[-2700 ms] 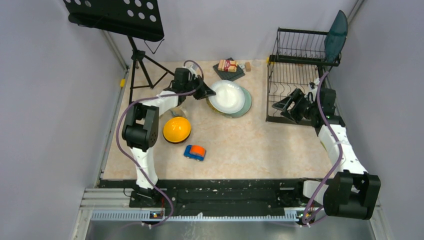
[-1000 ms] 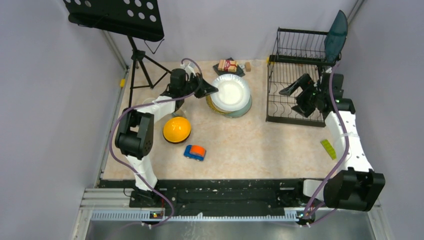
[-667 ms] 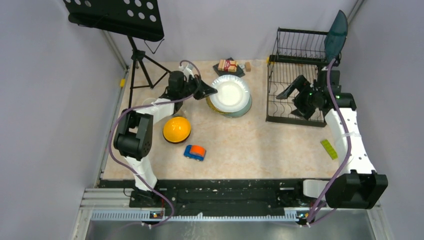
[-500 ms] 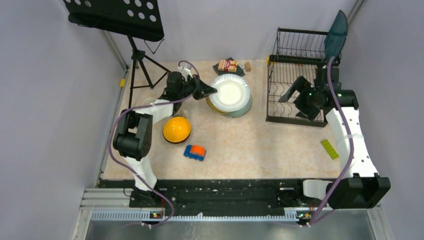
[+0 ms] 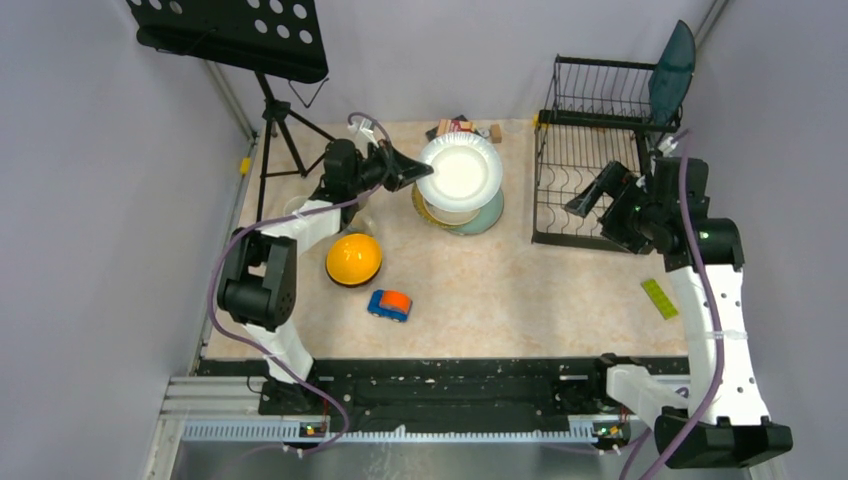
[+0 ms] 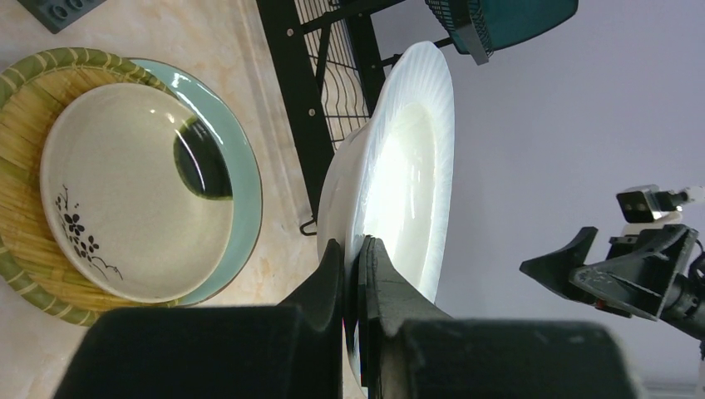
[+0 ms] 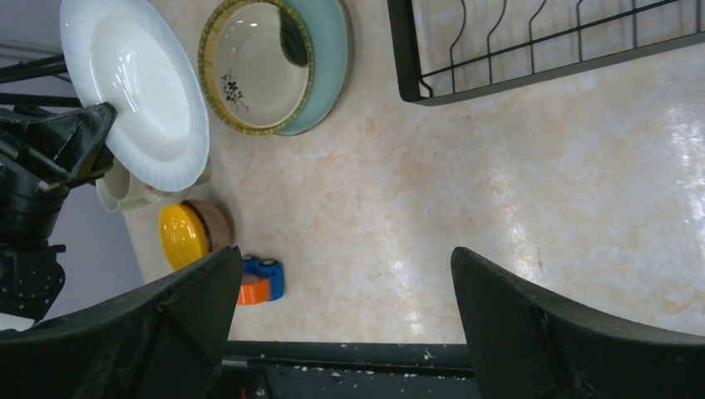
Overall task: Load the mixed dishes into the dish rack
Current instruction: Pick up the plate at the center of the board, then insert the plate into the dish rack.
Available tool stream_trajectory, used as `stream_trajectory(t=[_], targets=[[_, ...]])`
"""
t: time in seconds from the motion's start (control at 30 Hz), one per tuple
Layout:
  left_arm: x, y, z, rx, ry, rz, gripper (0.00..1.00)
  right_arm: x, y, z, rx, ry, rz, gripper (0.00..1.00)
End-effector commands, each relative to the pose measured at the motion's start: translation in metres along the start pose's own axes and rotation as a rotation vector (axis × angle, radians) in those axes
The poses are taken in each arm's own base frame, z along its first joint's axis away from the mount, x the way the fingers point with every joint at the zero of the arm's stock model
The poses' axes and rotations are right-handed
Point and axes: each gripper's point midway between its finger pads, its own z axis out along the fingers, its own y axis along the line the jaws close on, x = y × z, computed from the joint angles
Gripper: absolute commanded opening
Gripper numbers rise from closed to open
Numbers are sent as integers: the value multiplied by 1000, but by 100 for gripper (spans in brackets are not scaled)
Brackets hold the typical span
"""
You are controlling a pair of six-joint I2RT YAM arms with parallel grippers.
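Observation:
My left gripper [image 5: 418, 177] is shut on the rim of a white round plate [image 5: 461, 171], which hangs tilted above the plates still stacked on the table. In the left wrist view the fingertips [image 6: 336, 259] pinch the plate [image 6: 407, 166] edge-on. The stack holds a cream flowered plate [image 6: 133, 191], a yellowish plate [image 6: 25, 133] and a mint-green plate [image 6: 243, 183]. The dish rack [image 5: 590, 165] stands at the back right with a dark teal square plate [image 5: 672, 60] in its upper tier. My right gripper [image 5: 600, 207] hovers open over the rack's near edge, holding nothing. An orange-yellow bowl [image 5: 353, 258] lies by the left arm.
A blue-and-orange toy car [image 5: 389, 304] sits near the bowl. A pale mug [image 7: 125, 189] stands beside the bowl, partly hidden behind the lifted plate. The music stand [image 5: 235, 30] rises at the back left. A packet on a dark mat [image 5: 462, 127] lies behind the stack. A green strip [image 5: 657, 297] lies at the right.
The left gripper has lifted the white plate off the stack and tilted it up. The right arm has risen and drawn back toward the right, gripper still open.

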Motion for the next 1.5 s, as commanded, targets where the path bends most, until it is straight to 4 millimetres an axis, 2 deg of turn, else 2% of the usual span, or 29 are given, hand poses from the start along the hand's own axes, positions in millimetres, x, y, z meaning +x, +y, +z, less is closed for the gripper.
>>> stream_trajectory(t=[0.0,0.2,0.3,0.4,0.57,0.7,0.9,1.07,1.23,1.33,1.47], targets=[[-23,-64,-14,152,-67,131,0,-4,25,16,-140,4,7,99],[-37,-73,-17,133,-116,166,0,-35,87,20,-438,-53,-11,99],[-48,-88,-17,155,-141,179,0,-46,101,22,-518,-95,-24,99],[-56,-98,-18,166,-158,204,0,-44,106,30,-577,-90,-57,99],[-57,-101,-22,161,-177,232,0,-32,105,50,-623,-36,-97,99],[-49,-93,-21,173,-177,193,0,-18,105,60,-705,-19,-75,99],[-29,-89,-13,199,-104,191,0,0,112,60,-801,4,-125,99],[-26,-103,0,261,-49,126,0,17,118,83,-795,47,-159,99],[-24,-121,5,385,-1,7,0,8,133,102,-820,31,-123,99],[-22,-125,5,412,19,-67,0,-2,141,107,-811,5,-126,99],[-18,-126,7,399,40,-88,0,-4,154,111,-844,25,-117,99]])
